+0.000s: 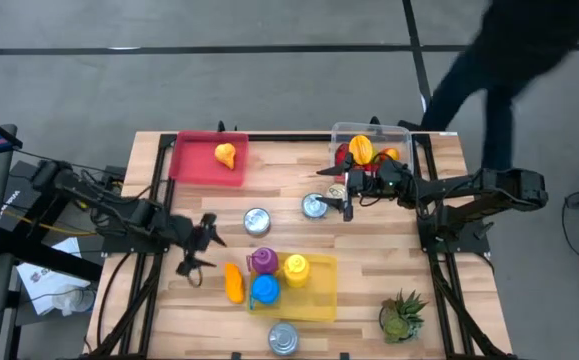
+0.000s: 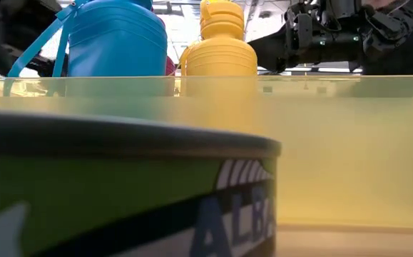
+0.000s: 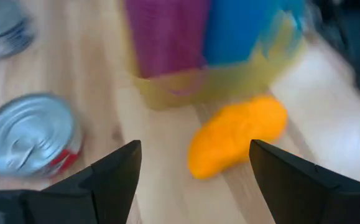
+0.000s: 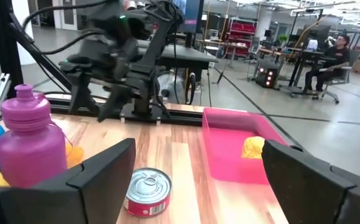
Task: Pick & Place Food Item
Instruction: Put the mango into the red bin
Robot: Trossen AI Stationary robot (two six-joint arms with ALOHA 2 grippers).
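An orange food piece lies on the table against the left wall of the yellow tray. My left gripper hovers open just left of it. In the left wrist view the orange piece lies ahead of the open left gripper, untouched. My right gripper is open beside a tin can, in front of the clear food container. In the right wrist view the right gripper is open with a tin can ahead. A red tray holds a yellow food piece.
Purple, blue and yellow bottles stand in the yellow tray. A second can sits mid-table and a third at the near edge, filling the low view's foreground. A potted plant stands near right. A person is beyond the far edge.
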